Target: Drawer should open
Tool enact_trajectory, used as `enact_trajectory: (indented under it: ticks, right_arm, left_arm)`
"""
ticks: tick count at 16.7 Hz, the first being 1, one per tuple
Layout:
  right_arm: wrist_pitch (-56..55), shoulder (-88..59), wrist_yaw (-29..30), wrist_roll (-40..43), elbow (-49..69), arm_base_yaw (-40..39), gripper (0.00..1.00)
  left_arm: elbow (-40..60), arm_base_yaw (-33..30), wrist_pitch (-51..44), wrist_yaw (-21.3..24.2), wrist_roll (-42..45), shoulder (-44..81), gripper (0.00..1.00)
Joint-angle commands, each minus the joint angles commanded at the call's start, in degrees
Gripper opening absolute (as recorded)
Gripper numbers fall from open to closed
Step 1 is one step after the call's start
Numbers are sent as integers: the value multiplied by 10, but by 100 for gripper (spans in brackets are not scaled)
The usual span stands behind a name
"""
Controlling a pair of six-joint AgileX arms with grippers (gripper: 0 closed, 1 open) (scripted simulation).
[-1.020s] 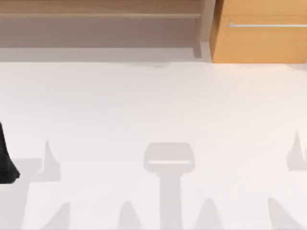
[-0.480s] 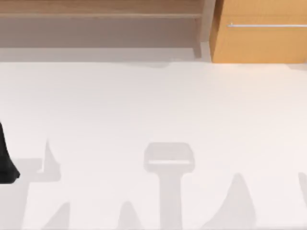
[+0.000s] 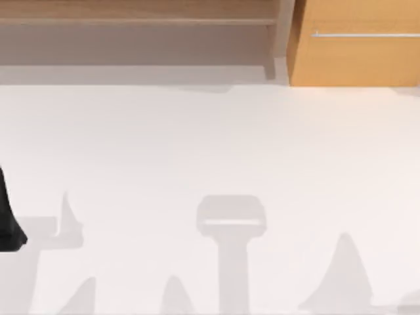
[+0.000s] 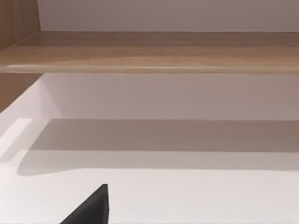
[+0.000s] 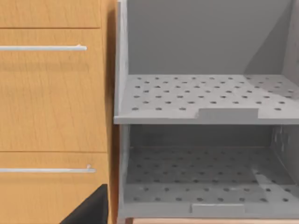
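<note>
You have the drawer (image 3: 354,59) at the far right of the table's (image 3: 210,144) back edge in the top view, with its orange-tan front facing the arms and its thin silver handle (image 3: 364,34) running level across it. To its left stands the brown shelf unit (image 3: 138,20), and a grey upright (image 3: 283,39) sits between the two.

Your right wrist view looks straight at the drawer front (image 5: 51,98). You can see its handle (image 5: 42,48) near the upper seam, and a second front below it carries its own lower handle (image 5: 46,170). The fronts lie flush with one another, so the drawer is closed. Just beside the orange wood stands a grey perforated rack (image 5: 196,98) with two levels. The right gripper (image 5: 91,207) shows as a dark wedge at the edge of that view, apart from the drawer and touching nothing; you cannot tell whether it is open or closed.

Your left arm (image 3: 8,220) sits at the table's left edge in the top view. Its wrist view faces a shelf board (image 4: 154,51) over bare table, and the left gripper (image 4: 91,207) is a dark wedge there; you cannot tell its state either
</note>
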State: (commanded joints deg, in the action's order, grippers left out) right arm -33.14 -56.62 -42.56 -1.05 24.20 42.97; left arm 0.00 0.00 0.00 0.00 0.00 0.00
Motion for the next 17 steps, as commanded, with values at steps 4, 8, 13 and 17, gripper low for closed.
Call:
enact_trajectory:
  ticks: [4, 8, 13, 17]
  right_arm:
    - [-12, -17, 18, 19, 9, -21, 100]
    - [-79, -120, 102, 127, 61, -117, 100]
    - [-190, -308, 260, 389, 147, -280, 100]
    - [-284, -483, 387, 624, 215, -402, 100]
  left_arm:
    - [0, 0, 0, 0, 0, 0, 100]
    - [0, 0, 0, 0, 0, 0, 100]
    - [0, 0, 0, 0, 0, 0, 100]
    - [0, 0, 0, 0, 0, 0, 100]
